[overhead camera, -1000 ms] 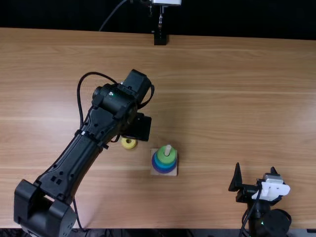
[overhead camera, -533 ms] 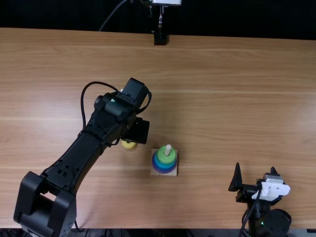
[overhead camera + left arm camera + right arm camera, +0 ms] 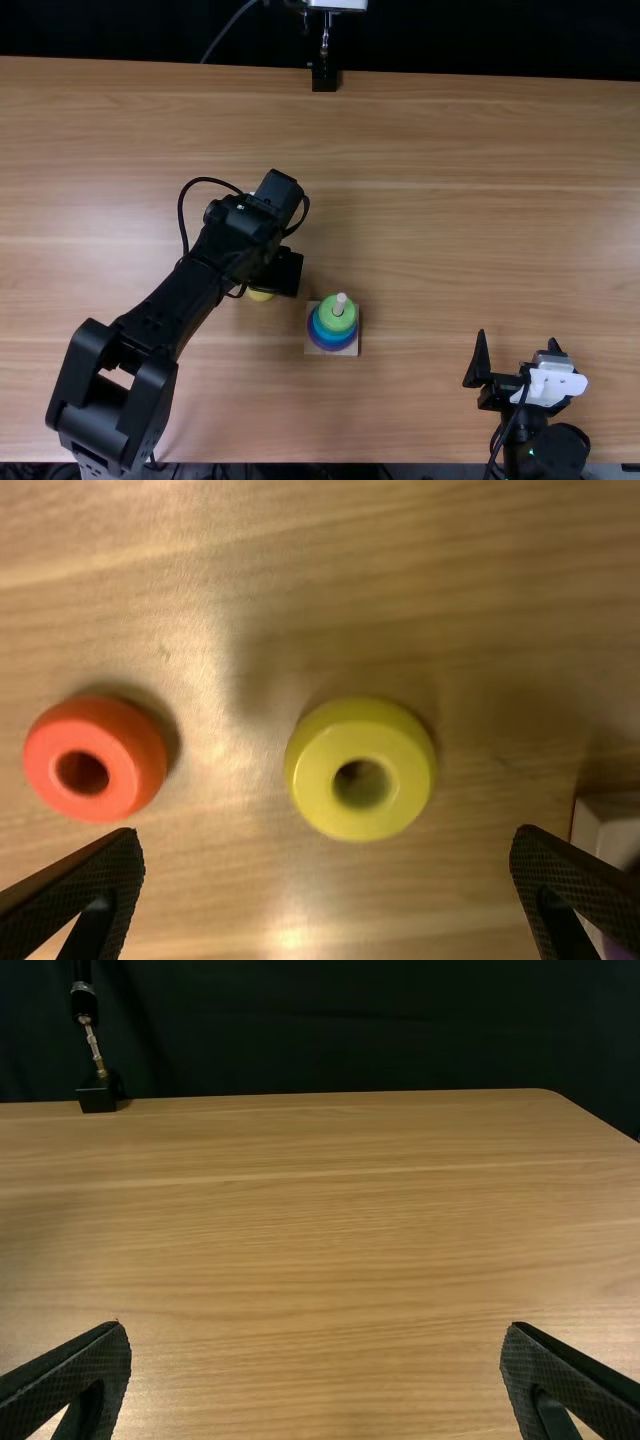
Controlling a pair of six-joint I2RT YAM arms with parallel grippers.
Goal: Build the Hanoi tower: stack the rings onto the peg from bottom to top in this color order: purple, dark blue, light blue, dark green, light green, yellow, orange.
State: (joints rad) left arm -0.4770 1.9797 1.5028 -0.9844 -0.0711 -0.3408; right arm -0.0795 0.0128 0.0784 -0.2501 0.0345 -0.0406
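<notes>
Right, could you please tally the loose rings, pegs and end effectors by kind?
Loose rings: 2, the yellow ring and the orange ring
Pegs: 1, the ring-stacked peg
End effectors: 2, the left end effector and the right end effector
Total: 5

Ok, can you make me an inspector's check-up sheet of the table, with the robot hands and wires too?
Surface: light brown wooden table
Job's things: green ring tops the stack on the peg; yellow ring and orange ring loose
Clutter: black stand at the far edge
Hands: left hand open above the table; right hand open
Cables: black cable in a loose loop
Surroundings: dark backdrop
</notes>
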